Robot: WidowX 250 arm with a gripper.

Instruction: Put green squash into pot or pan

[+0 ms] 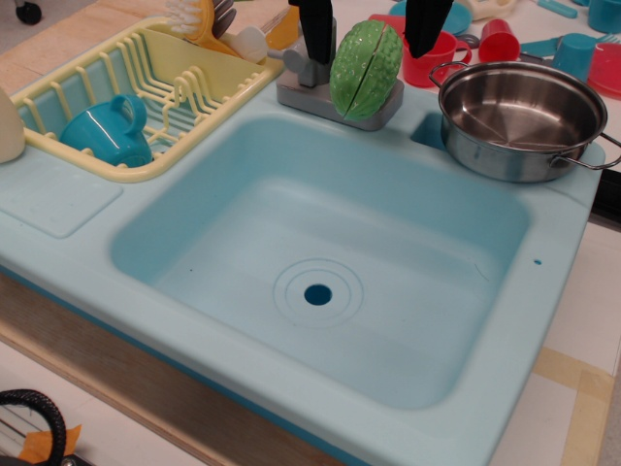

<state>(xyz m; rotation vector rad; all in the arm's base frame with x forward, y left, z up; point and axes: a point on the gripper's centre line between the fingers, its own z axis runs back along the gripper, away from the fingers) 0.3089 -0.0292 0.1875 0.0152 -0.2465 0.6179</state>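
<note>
The green squash is glossy and bumpy with a dark lengthwise seam. It stands tilted on the grey faucet base at the back rim of the sink. My gripper comes down from the top edge, and its two black fingers stand apart on either side of the squash, open, with a small gap on each side. The shiny steel pot sits empty on the sink's back right corner, just right of the squash, its wire loop handles showing.
A light blue toy sink basin with a drain hole fills the middle. A yellow dish rack at the back left holds a teal cup. Red cups and teal toys stand behind the pot.
</note>
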